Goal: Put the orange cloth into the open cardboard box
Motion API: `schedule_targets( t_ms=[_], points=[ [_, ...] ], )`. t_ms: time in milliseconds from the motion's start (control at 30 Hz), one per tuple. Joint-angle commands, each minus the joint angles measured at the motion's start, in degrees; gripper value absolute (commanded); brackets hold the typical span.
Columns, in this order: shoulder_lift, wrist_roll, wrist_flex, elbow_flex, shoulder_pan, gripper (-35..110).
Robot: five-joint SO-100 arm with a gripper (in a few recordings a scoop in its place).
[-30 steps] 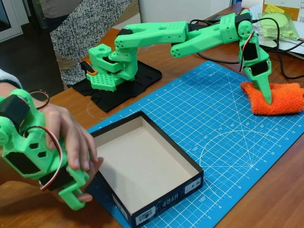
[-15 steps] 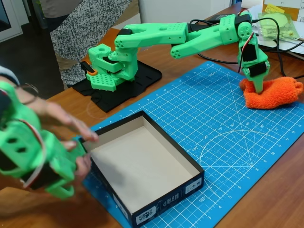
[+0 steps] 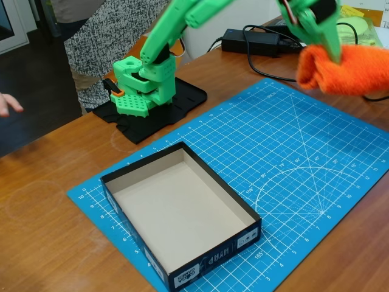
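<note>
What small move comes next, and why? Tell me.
Probably swing the arm left across the blue cutting mat toward the open cardboard box: the pincer holds the orange cloth lifted at the fixed view's upper right, far from the box.

The blue cutting mat (image 3: 292, 164) lies bare between the open cardboard box (image 3: 182, 216) and the bench's (image 3: 48, 243) right edge, so a low pass across it meets nothing. The box stands near the front edge, its low black walls the only rim to clear, and its beige floor is unoccupied. The tool (image 3: 331, 45) hangs above the mat's far right corner with the orange cloth (image 3: 343, 67) clamped in it. Toward the back edge, the arm's green base (image 3: 143, 88), a black power brick (image 3: 246, 41) and trailing cables (image 3: 267, 73) sit out of the way. A person's fingers (image 3: 9, 103) show at the left edge.
</note>
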Motion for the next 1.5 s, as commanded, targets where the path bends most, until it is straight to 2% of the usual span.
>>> schedule_targets(
  t_ms=[0,367,600,833,1067,1200,1233,1367,1467],
  points=[
    [13.71,-1.93,0.53,11.34,7.65,-1],
    [17.31,-9.84,0.00,27.51,33.93,-1],
    [17.84,-13.80,-7.91,40.08,44.91,-1],
    [21.45,-15.12,-22.32,60.38,46.85,0],
    [20.48,-13.97,-25.31,63.90,44.21,0],
    [19.69,-15.91,-25.84,63.37,43.68,7],
    [19.51,-16.26,-25.22,62.75,43.51,14],
    [19.34,-17.67,-21.01,59.68,42.80,29],
    [19.25,-17.40,-14.85,53.44,42.80,30]
  ],
)
